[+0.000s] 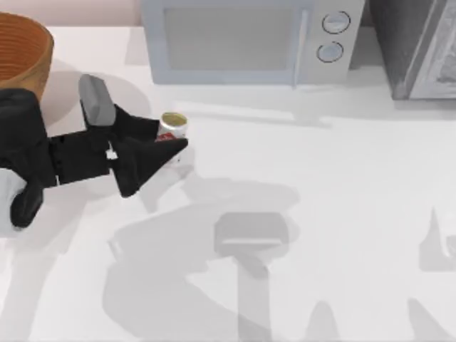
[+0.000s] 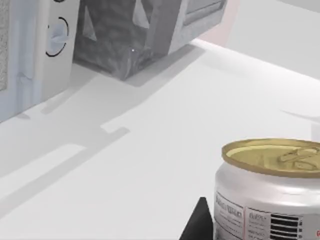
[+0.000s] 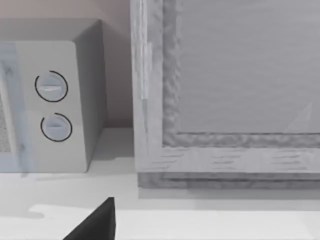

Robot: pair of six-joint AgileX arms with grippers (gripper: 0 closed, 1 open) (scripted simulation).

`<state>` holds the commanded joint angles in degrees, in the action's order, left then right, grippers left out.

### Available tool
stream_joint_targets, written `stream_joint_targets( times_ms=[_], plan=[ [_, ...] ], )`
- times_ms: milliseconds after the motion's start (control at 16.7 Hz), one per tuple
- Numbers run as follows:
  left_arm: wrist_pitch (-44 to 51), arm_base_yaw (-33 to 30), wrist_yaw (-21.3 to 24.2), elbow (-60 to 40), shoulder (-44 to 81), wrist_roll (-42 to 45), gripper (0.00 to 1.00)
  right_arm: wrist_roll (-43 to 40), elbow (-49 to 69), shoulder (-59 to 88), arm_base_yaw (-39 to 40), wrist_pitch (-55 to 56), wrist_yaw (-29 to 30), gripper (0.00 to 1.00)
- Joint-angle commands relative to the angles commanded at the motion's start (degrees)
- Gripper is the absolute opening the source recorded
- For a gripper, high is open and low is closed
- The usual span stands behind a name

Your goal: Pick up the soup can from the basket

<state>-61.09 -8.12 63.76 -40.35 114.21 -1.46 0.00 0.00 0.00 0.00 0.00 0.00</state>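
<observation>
Soup can [image 1: 172, 127] is seen upright on the white table [image 1: 320, 164], out of the basket [image 1: 25, 53], which sits at the far left corner; can and basket are well apart; microwave [image 1: 249, 39] stands behind, a grey cabinet [image 1: 420, 46] to its right. Left gripper [image 1: 167, 139] is laid low at the can, fingers on either side of the red-and-white label, spread wide, apparently around it; firm contact cannot be told. In the left wrist view the can [image 2: 272, 190] is close, gold pull-tab lid up, one dark fingertip [image 2: 199, 222] just beside its wall. Can is judged rigid, fairly light, smooth metal and label, so slippery; best taken mid-height across the side wall, not by the rim. Right arm is parked; a dark finger [image 3: 97, 222] is seen in its wrist view, open or closed cannot be told.
</observation>
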Motion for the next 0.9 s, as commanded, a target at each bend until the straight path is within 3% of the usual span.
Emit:
stream_joint_targets(
  times_ms=[240, 420, 600, 900],
  plan=[
    [-11.68, -1.6, 10.62, -8.34, 16.83, 2.15, 0.0, 0.0, 0.0, 0.0, 0.0, 0.0, 0.0, 1.0],
    [-18.12, -2.39, 15.81, -13.13, 24.39, 3.98, 0.0, 0.0, 0.0, 0.0, 0.0, 0.0, 0.0, 1.0],
    [-21.24, -2.74, 18.1, -15.49, 27.54, 5.05, 0.0, 0.0, 0.0, 0.0, 0.0, 0.0, 0.0, 1.0],
    [-21.27, -2.75, 18.12, -15.52, 27.57, 5.06, 0.0, 0.0, 0.0, 0.0, 0.0, 0.0, 0.0, 1.0]
  ],
)
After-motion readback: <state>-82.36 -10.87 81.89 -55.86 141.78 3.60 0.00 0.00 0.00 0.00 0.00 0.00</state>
